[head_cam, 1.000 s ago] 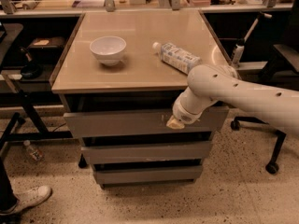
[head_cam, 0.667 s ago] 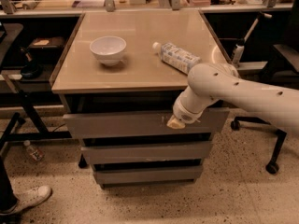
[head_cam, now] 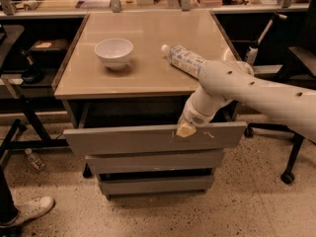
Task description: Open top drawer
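Top drawer (head_cam: 148,139) is seen pulled partway out from under the table (head_cam: 143,80), so its wide grey front sits clearly forward of the middle drawer front (head_cam: 155,161) and the bottom drawer front (head_cam: 157,184) stacked below it. Compared with a second ago, the front has been drawn a bit further out and lower in the view, and the dark gap between its top edge and the tabletop has been widened. Everything on the table looks unmoved, tbh.

The tool (head_cam: 186,129) is found at the top edge of the drawer front, right of centre, just left of a few pale scratches (head_cam: 208,134). Only a yellowish tip of it is shown. Whether it's pressed against the edge or hooked over it can't be told, and whether it's open or closed can't be told either, since the rest is tucked behind the white wrist. The arm (head_cam: 256,90) is stretched in from the right and cut off by the frame edge.

On the table, a white bowl (head_cam: 114,52) is set upright toward the left, and a plastic bottle (head_cam: 183,59) is laid on its side to the right of it, well apart. The bottle's nearer end is covered by the arm.

Inside of the drawer: too dark, nothing can be made out. At lower left a white shoe (head_cam: 30,209) is clipped by the frame, and a small bottle (head_cam: 35,160) is seen lying on the floor near it. A chair (head_cam: 287,176) at the right is half hidden behind the arm.
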